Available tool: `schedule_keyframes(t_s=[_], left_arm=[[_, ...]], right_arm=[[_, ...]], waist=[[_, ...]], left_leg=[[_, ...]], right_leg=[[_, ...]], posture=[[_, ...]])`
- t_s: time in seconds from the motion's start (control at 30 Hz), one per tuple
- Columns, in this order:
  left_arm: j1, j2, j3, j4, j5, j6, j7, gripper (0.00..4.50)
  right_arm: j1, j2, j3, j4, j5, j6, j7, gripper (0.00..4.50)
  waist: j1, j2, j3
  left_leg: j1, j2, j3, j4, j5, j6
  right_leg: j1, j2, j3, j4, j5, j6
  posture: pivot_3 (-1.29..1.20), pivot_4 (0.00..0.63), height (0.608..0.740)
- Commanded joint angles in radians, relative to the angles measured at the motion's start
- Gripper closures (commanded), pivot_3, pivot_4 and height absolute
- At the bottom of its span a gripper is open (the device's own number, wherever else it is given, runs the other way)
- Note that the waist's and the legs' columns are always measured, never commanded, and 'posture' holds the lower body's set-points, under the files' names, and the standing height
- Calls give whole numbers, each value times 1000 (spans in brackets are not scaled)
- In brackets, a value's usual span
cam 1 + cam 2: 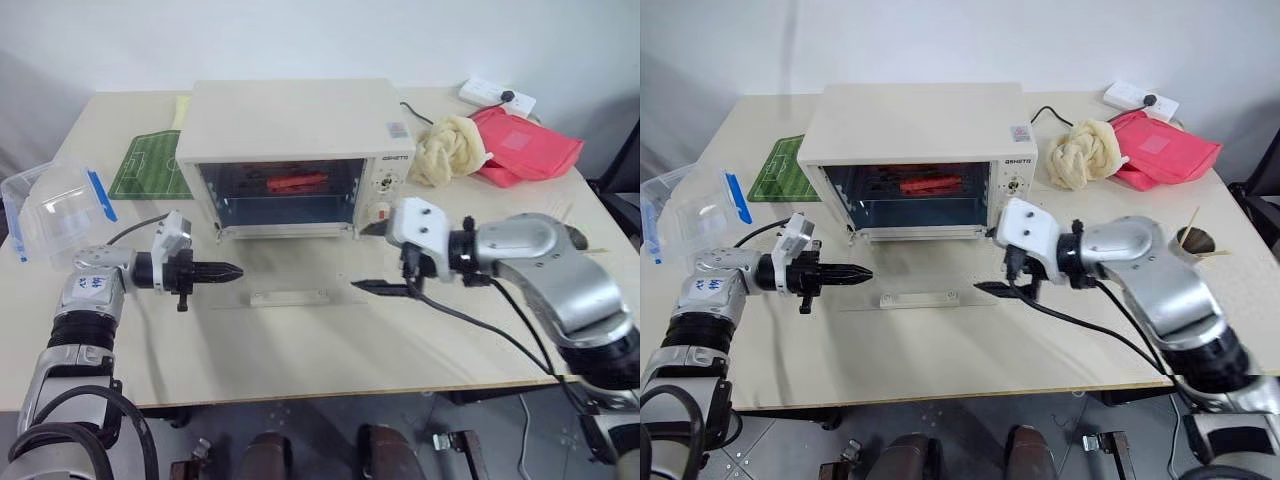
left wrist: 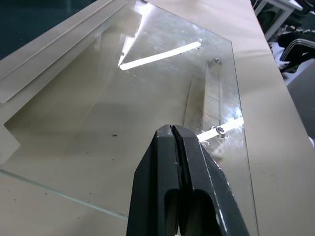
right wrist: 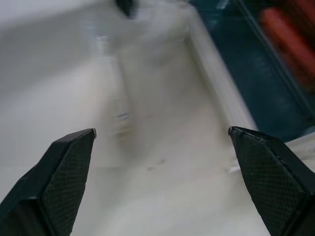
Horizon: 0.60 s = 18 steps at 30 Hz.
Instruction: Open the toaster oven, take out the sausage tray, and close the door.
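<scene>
Two pincers flank the door point(image 1: 290, 285), folded flat on the worktop. The right pincer point(image 1: 385, 262), released wide, is nearer the sausage tray point(image 1: 296, 183), lying left-to-right far inside the toaster oven point(image 1: 300, 130); the left pincer point(image 1: 230, 270) is clenched empty.
</scene>
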Motion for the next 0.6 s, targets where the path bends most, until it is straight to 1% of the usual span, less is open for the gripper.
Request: schedule_keyframes(t_s=[0.03,0.1,0.17,0.27,0.33,0.47,0.53,0.6], left_arm=[[34,-25,61,-56,-48,-37,45,4473],[49,-47,101,-83,-80,-50,81,4473],[93,-79,156,-141,-118,-62,146,4473],[139,-104,194,-203,-141,-62,208,4473],[194,-126,228,-279,-174,-46,264,4473],[278,-146,277,-419,-264,79,349,4473],[322,-160,312,-493,-329,147,397,4096],[360,-172,337,-554,-375,180,423,3597]], right_arm=[[-79,102,64,130,-155,-89,-156,0],[-118,163,87,219,-218,-120,-220,0],[-184,246,120,355,-298,-173,-317,0],[-229,309,137,465,-359,-229,-371,0],[-262,356,163,559,-411,-269,-420,0],[-291,414,190,663,-474,-322,-458,0],[-296,431,226,699,-522,-358,-459,0],[-298,444,243,721,-559,-378,-466,0]], waist=[[-3,0,0],[-6,0,0],[-15,0,0],[-24,0,0],[-28,0,0],[-32,1,0],[-33,1,0],[-36,1,1]], left_leg=[[0,0,0,0,0,0],[0,0,0,0,0,0],[-1,0,-1,0,0,0],[-1,0,-3,0,0,-1],[-1,0,-3,0,0,-1],[-1,0,-4,0,0,-1],[-1,0,-4,0,0,-1],[-1,0,-4,0,0,-1]], right_leg=[[0,0,0,0,0,0],[-1,0,0,2,0,0],[-1,0,0,2,0,0],[-1,-1,-1,3,0,0],[-1,-1,-1,3,0,0],[-1,-1,-1,3,0,0],[-1,-1,-1,3,0,0],[-1,-1,-1,3,0,0]], posture=[[0,150,740],[0,150,740],[0,150,740],[0,150,740],[0,150,740],[0,150,740],[0,150,740],[0,150,740]])
